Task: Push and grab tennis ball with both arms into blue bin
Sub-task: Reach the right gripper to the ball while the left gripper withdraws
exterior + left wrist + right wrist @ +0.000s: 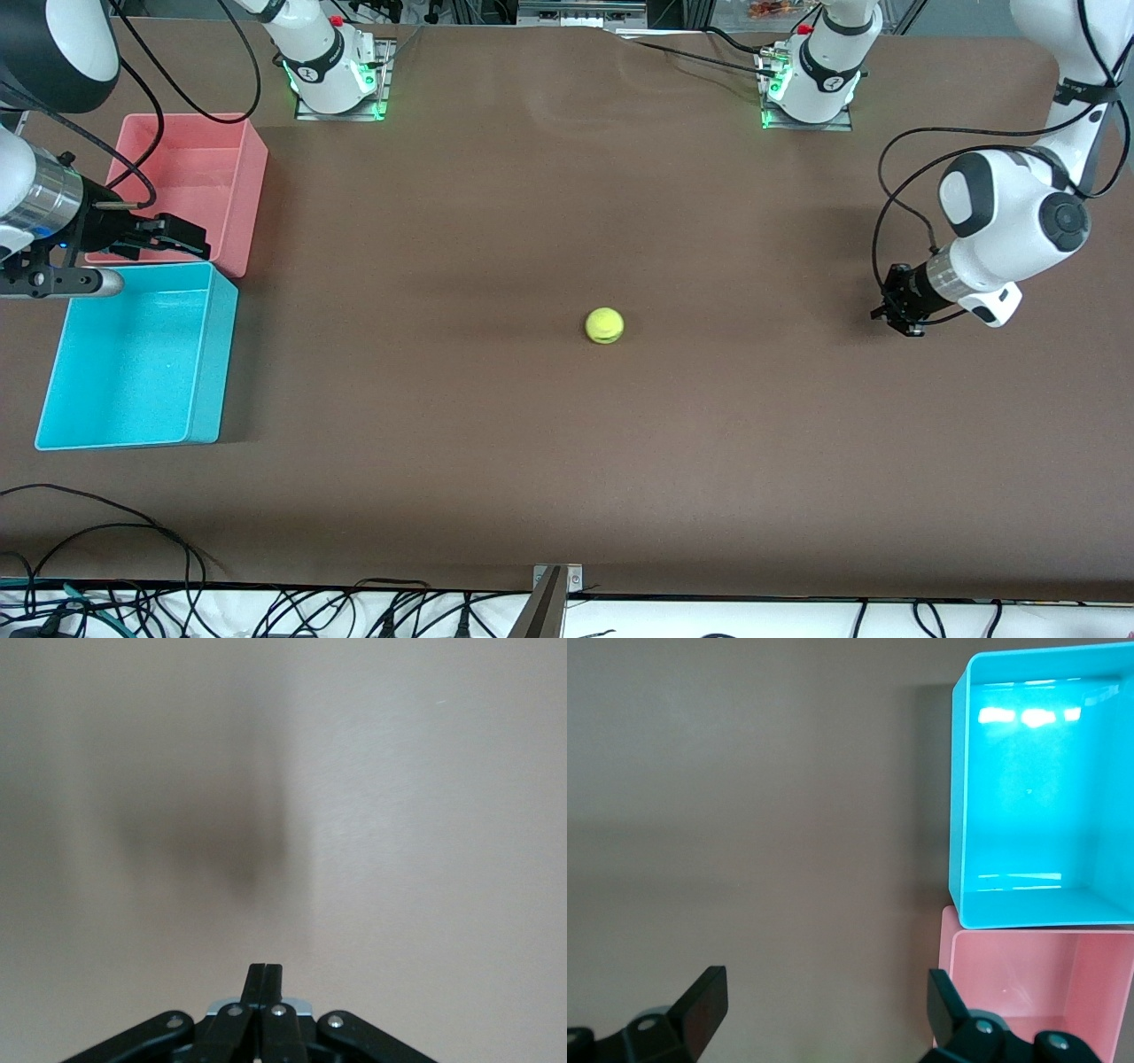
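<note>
The tennis ball (604,325) lies on the brown table near its middle, with neither gripper touching it. The blue bin (133,354) stands at the right arm's end of the table and holds nothing; it also shows in the right wrist view (1036,788). My right gripper (195,241) is open and holds nothing. It hangs over the corner where the pink bin meets the blue bin; its own view (824,1001) looks down on bare table beside both bins. My left gripper (890,308) is shut and holds nothing, low over the table at the left arm's end, well apart from the ball. Its view (264,973) shows only bare table.
A pink bin (204,168) stands against the blue bin, farther from the front camera, and also shows in the right wrist view (1036,983). Black cables run along the table's front edge (354,589).
</note>
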